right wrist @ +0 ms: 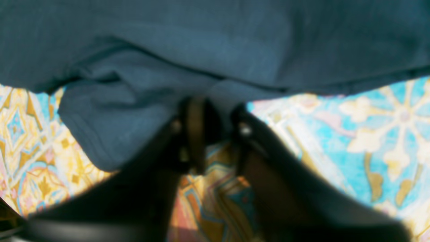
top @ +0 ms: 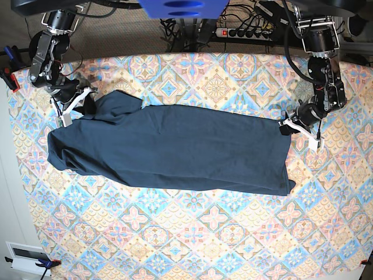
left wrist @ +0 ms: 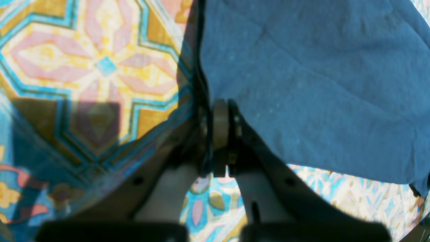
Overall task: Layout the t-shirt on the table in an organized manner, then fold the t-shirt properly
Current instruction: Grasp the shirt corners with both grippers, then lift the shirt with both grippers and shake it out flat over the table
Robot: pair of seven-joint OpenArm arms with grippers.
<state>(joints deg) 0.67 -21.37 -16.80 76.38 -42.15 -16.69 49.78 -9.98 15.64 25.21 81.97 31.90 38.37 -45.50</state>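
Note:
The dark navy t-shirt (top: 175, 151) lies spread lengthwise across the patterned table (top: 204, 233), with some wrinkles and a bunched sleeve at its left end. At the shirt's right end my left gripper (top: 284, 127) is shut on the upper corner. Up close, the left gripper (left wrist: 224, 114) pinches the edge of the t-shirt (left wrist: 319, 84) just above the table (left wrist: 84, 60). My right gripper (top: 86, 105) is at the upper left end. In its wrist view, the right gripper (right wrist: 216, 114) is closing around a fold of the t-shirt (right wrist: 201, 43) over the table (right wrist: 369, 134).
A power strip with cables (top: 245, 29) lies beyond the table's far edge. A clamp (top: 9, 76) sits on the left edge and a white box (top: 26, 256) is off the near left corner. Bare tablecloth runs along the near side.

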